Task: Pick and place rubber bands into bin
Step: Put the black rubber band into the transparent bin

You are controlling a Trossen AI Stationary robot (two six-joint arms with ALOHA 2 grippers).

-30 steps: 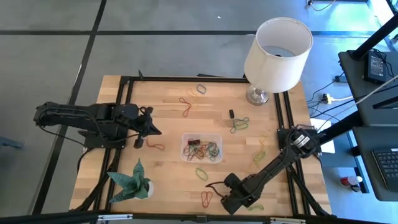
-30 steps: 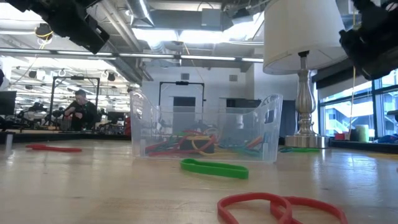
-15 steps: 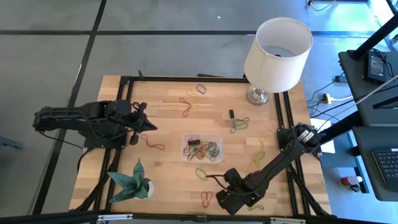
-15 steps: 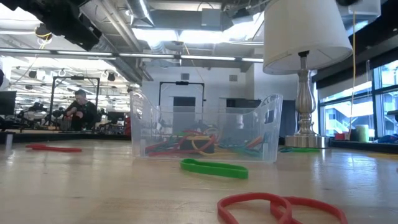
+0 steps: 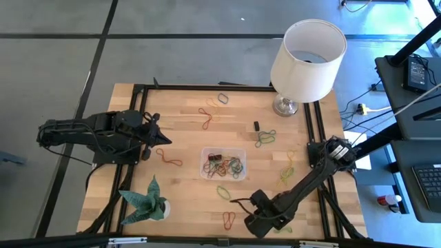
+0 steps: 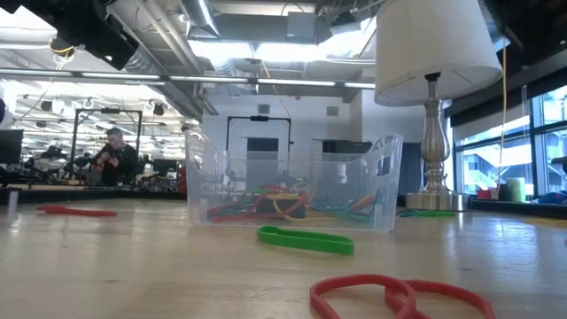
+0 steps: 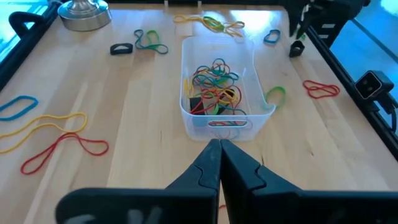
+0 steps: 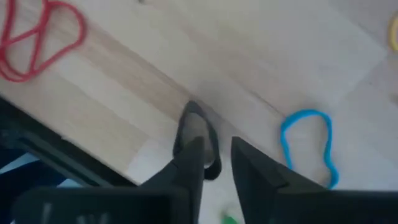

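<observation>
Right tool (image 8: 214, 163) is seen low over the front edge of the desk (image 5: 186, 117), near the front-right corner. Fingers (image 8: 189, 160) are set slightly apart; a dark rubber band (image 8: 198, 140) lies at the tip of one finger, on the wood. Whether it's gripped can't be told from the right wrist view. A blue band (image 8: 309, 146) is seen just beside, flat on the desk, and a red loop (image 8: 38, 38) further off.

Left tool (image 7: 219, 163) is held above the desk's left side, fingers pressed together, nothing between them, pointed toward the bin (image 7: 219, 121).

Bin (image 5: 222, 163): clear tray, approx. centre of desk, upright. A tangle of bands is inside (image 7: 211, 87) – red, green, yellow, black mixed.

Loose bands still out on the desk:
- green loop (image 6: 305, 239) just in front of bin, w/ a red figure-eight band (image 6: 399, 296) nearer the low camera
- single red band left of bin, near the left tool
- red & yellow cluster (image 5: 208, 115) toward the back edge
- green/blue ones (image 5: 264, 138) right of bin, near the lamp base
- yellow-green pair (image 5: 287, 171) on right side

Lamp (image 5: 307, 55) w/ white shade stands at back-right corner. Green folded-paper plant (image 5: 147, 202) at front-left.
</observation>
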